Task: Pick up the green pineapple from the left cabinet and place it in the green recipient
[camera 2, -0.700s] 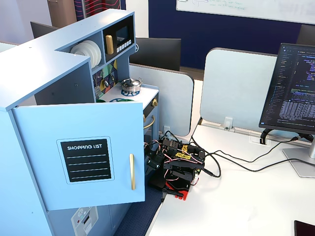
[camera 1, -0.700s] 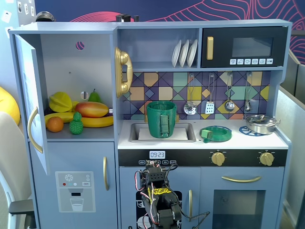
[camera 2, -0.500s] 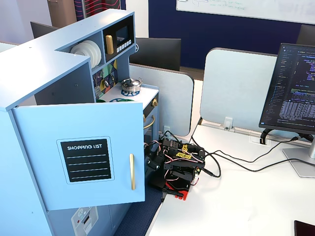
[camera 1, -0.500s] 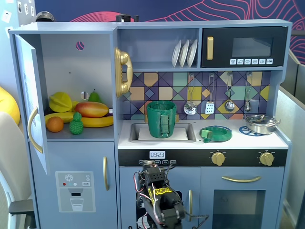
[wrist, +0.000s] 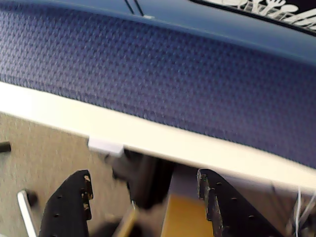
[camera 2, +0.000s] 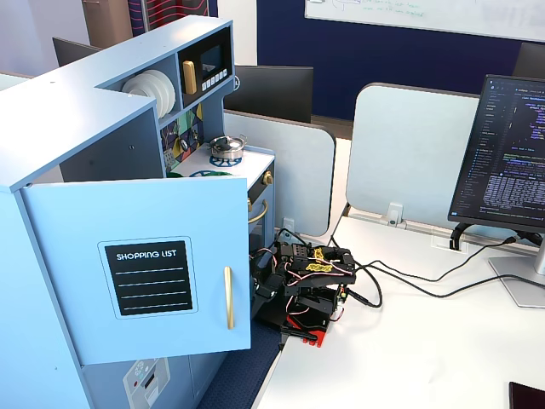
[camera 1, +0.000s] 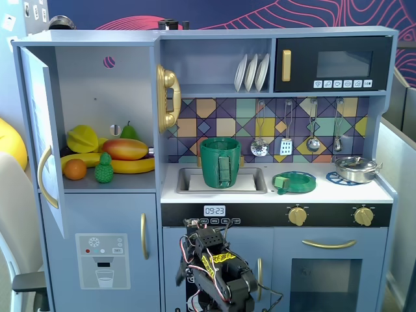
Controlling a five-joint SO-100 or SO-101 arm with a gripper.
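We see a black arm (camera 1: 218, 273) with yellow labels carrying dark lettering, and thin red, white and black wires looping over its joints. In a fixed view, the body (camera 2: 306, 285) sits on what looks like a red base. The end effector (wrist: 148, 197) has 2 matte black fingers (wrist: 69, 207), dotted with small holes.

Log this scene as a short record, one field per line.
pineapple: green pineapple on the shelf of the open left cabinet, among other fruit
pot: green pot standing in the sink
arm: folded low in front of the toy kitchen
gripper: gripper open, empty
task stage: not started
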